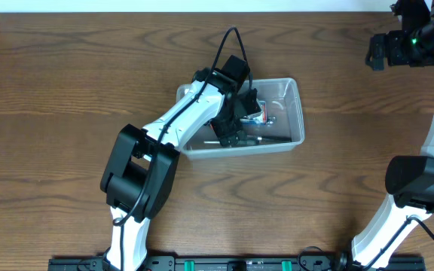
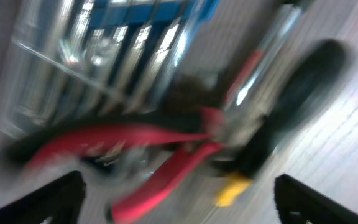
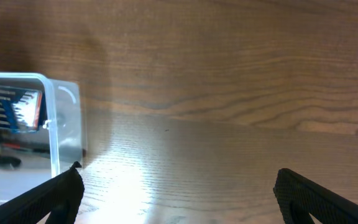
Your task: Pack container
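Left gripper [image 1: 233, 129] is down inside the container [image 1: 298, 113]. Its two fingers are spread wide with nothing caught between them; its own wrist camera shows them at either bottom corner of the view. Just ahead of those fingers lies a pair of red-handled pliers [image 2: 135, 143] with the handles splayed. Beyond the pliers, further from the hand, sits a small blue case [image 2: 157, 12] with a row of shiny bits under a clear cover. To the right of the pliers, as the hand looks, runs a tool with a black grip [image 2: 309, 81] and a chrome and red shaft. A small yellow piece [image 2: 232, 190] shows close to the fingers, near the pliers' joint. That view is smeared, so any lettering on the case or the tools cannot be read. From above, the container sits near the middle of the wooden table [image 1: 51, 90], with the left arm reaching in over its left end. Right gripper [image 1: 377, 51] hangs well apart from it, up by the far right corner of the table, with its fingers also wide apart and holding nothing over the wood. In that hand's own view the container lies off to the left, and the blue case shows through its open top.
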Motion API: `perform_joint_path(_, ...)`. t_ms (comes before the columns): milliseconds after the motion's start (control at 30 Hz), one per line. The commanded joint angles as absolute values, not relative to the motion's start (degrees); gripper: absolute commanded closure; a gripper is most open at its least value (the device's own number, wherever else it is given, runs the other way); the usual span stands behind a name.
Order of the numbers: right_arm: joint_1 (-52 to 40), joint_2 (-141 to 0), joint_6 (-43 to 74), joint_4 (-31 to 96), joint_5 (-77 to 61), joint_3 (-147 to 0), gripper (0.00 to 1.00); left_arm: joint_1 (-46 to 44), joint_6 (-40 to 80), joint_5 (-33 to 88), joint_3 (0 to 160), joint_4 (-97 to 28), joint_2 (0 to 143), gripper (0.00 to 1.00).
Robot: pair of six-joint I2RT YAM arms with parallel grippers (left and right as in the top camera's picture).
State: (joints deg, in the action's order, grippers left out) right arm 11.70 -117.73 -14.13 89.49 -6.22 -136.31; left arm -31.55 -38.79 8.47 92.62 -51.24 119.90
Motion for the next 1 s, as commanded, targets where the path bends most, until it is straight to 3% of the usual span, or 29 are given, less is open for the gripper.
perform_joint_path(0, 11.70, -117.05, -14.83, 88.90, -8.40, -136.11, 0.01, -31.68, -38.70, 2.04, 93.95, -51.62, 114.39, 0.02)
perform_joint_path(167, 11.70, -117.03, -14.37, 83.00, -9.65, -136.11, 0.01, -29.56, -35.31, -2.92, 96.82, -51.59, 103.07, 0.02)
perform_joint_path(467, 10.94, -114.98, -11.79, 80.05, -13.85, -136.11, 0.01, -10.90, -7.57, -0.34, 96.97, -60.12, 84.53, 0.01)
perform_joint_path(633, 11.18, -107.26, -11.16, 84.77, -13.54, -136.11, 0.01, -4.05, -7.42, 4.97, 94.56, -65.17, 76.36, 0.01)
perform_joint_path(833, 11.05, -96.64, -10.33, 88.92, -13.47, -135.04, 0.01, -4.64, -7.16, 4.95, 83.53, -63.92, 62.61, 0.01)
perform_joint_path(967, 9.54, -88.16, -10.33, 88.84, -13.37, -124.42, 0.01, -4.62, -4.14, 4.93, 69.34, -57.98, 50.22, 0.01)
